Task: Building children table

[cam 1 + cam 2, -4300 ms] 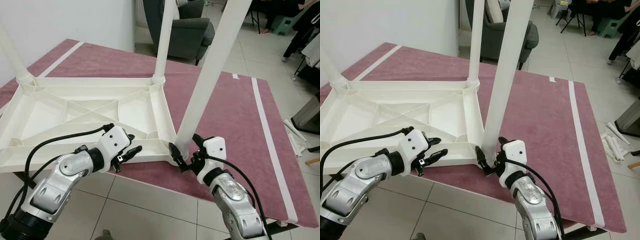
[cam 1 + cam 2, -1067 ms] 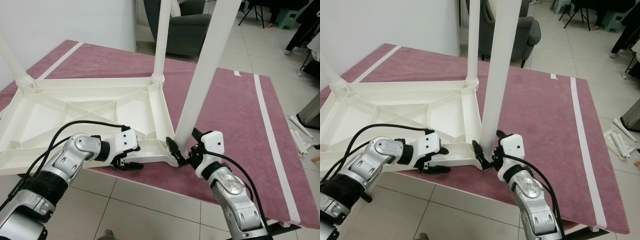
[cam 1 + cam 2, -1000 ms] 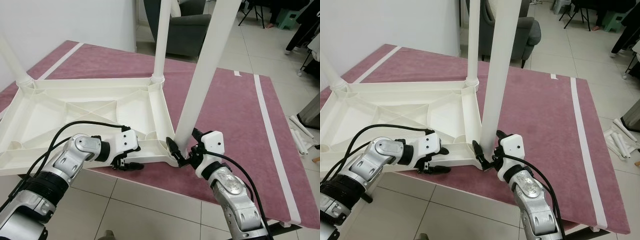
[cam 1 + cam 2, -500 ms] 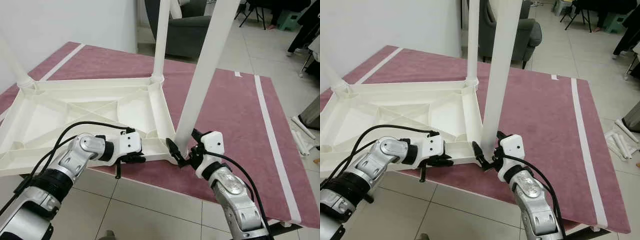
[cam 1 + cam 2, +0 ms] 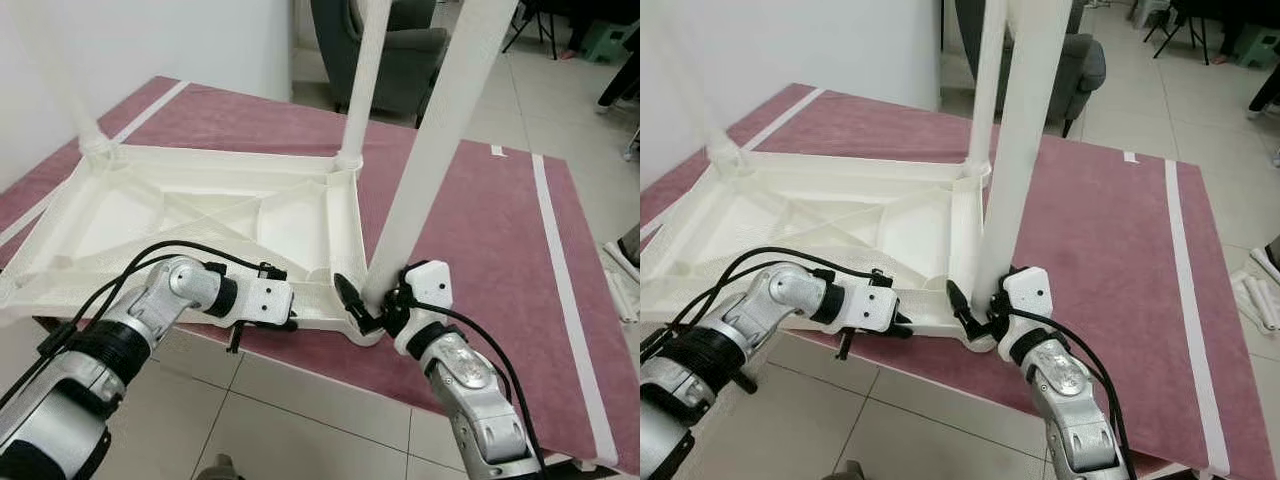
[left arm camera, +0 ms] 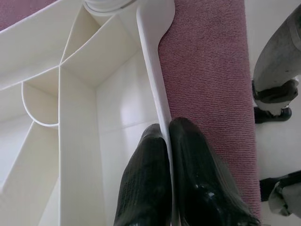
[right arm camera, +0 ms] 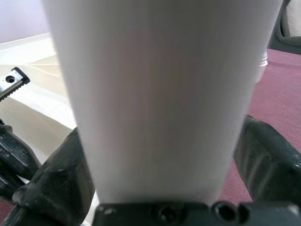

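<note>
Your right gripper (image 5: pixel 368 306) clasps the tilted near table leg (image 5: pixel 430 150) at its base, while your left gripper (image 6: pixel 168 141) pinches the upturned white tabletop's (image 5: pixel 200 215) near rim on the maroon mat (image 5: pixel 480 230); two far legs (image 5: pixel 362 80) stand upright.

Eye views: high, downward, both on tabletop (image 5: pixel 200 200). Wrist views: close along jaws.

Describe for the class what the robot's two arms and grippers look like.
Both arms are silver metal with rounded joints and loose black cables. The left gripper and right gripper each have a white block-shaped housing and two long black fingers with a ribbed, rubbery surface.
</note>
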